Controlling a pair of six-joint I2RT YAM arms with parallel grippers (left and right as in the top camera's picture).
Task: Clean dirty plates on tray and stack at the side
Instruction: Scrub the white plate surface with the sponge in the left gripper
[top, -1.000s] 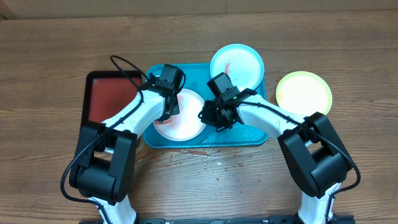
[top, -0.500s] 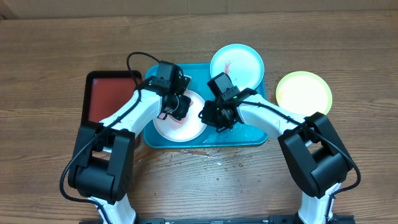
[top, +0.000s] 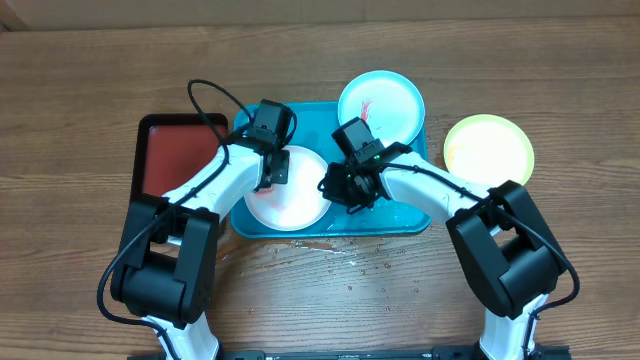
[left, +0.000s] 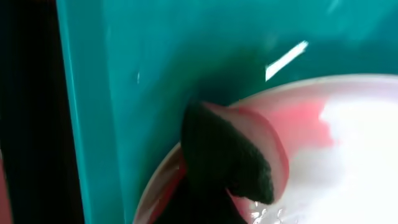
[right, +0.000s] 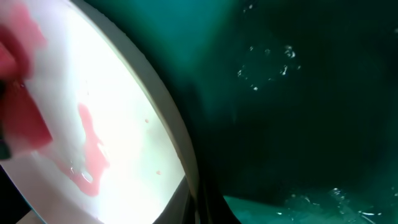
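The white plate (top: 290, 205) lies in the left part of the turquoise tray (top: 312, 125) and has a red smear. My left gripper (top: 272, 172) is shut on a dark sponge (left: 230, 155) with a reddened edge, pressed on the plate's upper-left rim (left: 348, 143). My right gripper (top: 338, 188) is shut on the plate's right rim (right: 199, 199); red smear (right: 87, 155) shows on the plate (right: 118, 93). The light cyan plate (top: 380, 105), smeared red, rests on the tray's far right corner. The yellow-green plate (top: 488, 150) lies on the table to the right.
A dark red tray with a black rim (top: 175, 155) lies left of the turquoise tray. Water drops lie on the tray floor (right: 298, 93) and on the wooden table in front of it (top: 350, 255).
My left gripper swept the sponge right onto the white plate, then back to its upper-left rim. The right gripper has kept its hold on the rim.
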